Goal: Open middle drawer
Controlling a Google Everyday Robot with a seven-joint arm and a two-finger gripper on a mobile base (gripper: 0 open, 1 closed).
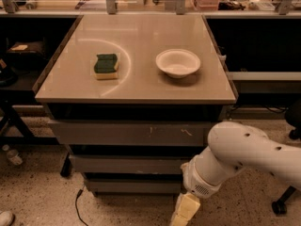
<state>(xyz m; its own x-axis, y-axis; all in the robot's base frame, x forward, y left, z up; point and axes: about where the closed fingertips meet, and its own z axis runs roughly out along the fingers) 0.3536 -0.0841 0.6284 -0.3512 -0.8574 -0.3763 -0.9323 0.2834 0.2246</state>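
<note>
The middle drawer (127, 165) is the plain grey front between two others in the cabinet under the tabletop; it sits closed, flush with the stack. Above it is the taller drawer (127, 133) with pale scratch marks, below it the slimmer drawer (131, 186). My white arm (235, 157) comes in from the right and bends down in front of the cabinet's lower right. My gripper (183, 211) hangs at the bottom edge of the view, below and right of the middle drawer, partly cut off.
On the beige tabletop (141, 84) lie a green and yellow sponge (106, 66) and a white bowl (178, 62). Dark shelving stands to the left and right. A black cable (77, 206) lies on the speckled floor. A chair caster (278, 207) is at right.
</note>
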